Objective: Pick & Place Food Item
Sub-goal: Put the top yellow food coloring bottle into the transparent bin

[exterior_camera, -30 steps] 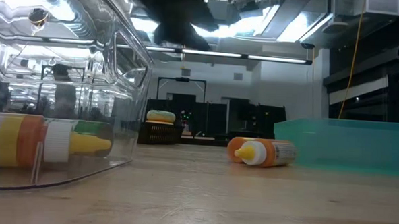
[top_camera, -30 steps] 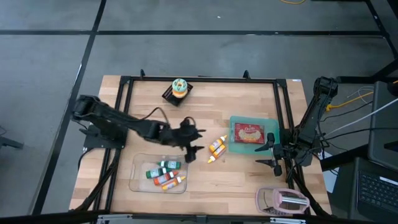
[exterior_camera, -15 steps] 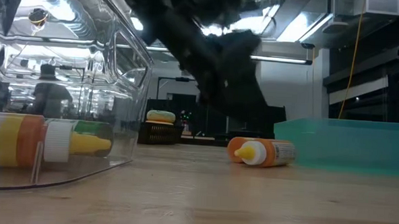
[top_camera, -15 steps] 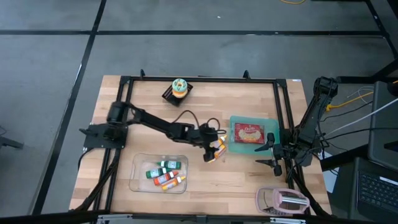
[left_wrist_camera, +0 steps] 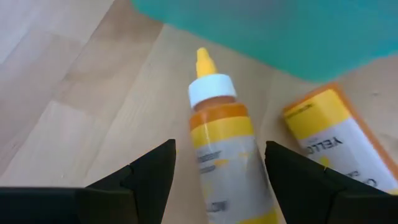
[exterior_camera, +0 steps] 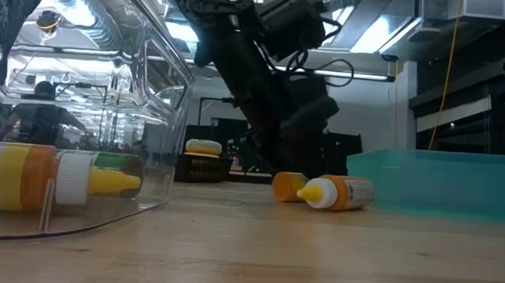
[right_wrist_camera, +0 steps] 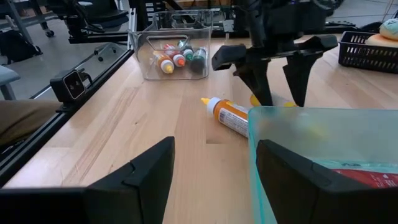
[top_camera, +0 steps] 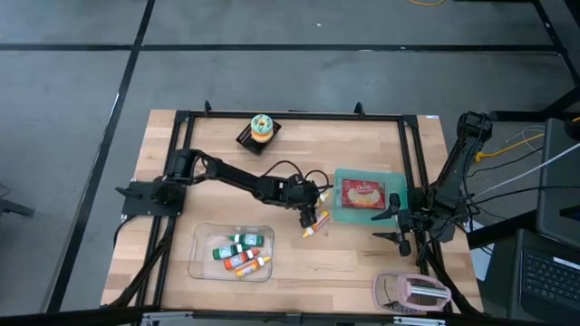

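High view: two orange sauce bottles [top_camera: 316,216] lie on the surface under the open, empty left gripper [top_camera: 314,209]; four more sit in the clear bin [top_camera: 201,246]; right gripper [top_camera: 399,224] open, empty.

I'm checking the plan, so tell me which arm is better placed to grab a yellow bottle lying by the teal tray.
Left. Its open fingers straddle one yellow bottle; the right gripper waits beyond the teal tray.

Two orange-yellow squeeze bottles [top_camera: 315,217] lie on their sides just beside the teal tray [top_camera: 343,215]. One [left_wrist_camera: 225,162] has a white cap and yellow nozzle; the other [left_wrist_camera: 339,138] bears a yellow label.
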